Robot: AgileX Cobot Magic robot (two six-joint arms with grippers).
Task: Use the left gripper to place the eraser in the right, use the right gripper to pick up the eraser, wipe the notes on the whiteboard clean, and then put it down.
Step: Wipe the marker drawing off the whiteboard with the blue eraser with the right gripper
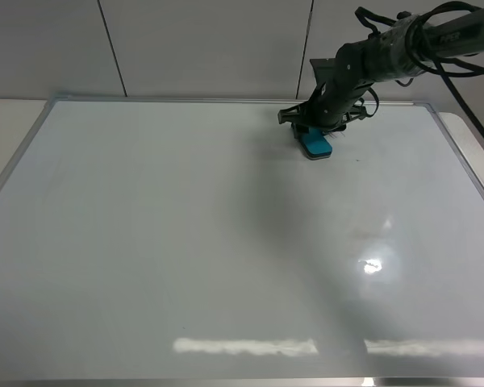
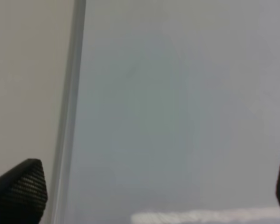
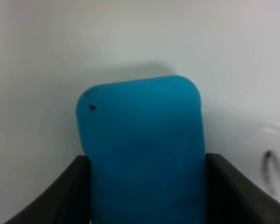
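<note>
No marks are seen on the near part of the whiteboard [image 1: 145,242]. The left gripper [image 2: 151,189] is spread wide and empty over one board edge. At the far right, the eraser [image 1: 315,145] is clamped in the right gripper [image 1: 315,127], seemingly on the board. Wiping is judged to be in hand. A faint trace of the notes [image 3: 269,168] just beside the eraser calls for a sideways stroke.

Right arm [image 1: 387,50] seen as dark grey-black jointed tube, draped with looping black cables [image 1: 468,71]; right tool [image 1: 308,129] black, its fingers [image 3: 70,196] matte, angular. Left tool [image 2: 149,193] shown only by two black fingertips [image 2: 18,191], rounded, weave-textured
</note>
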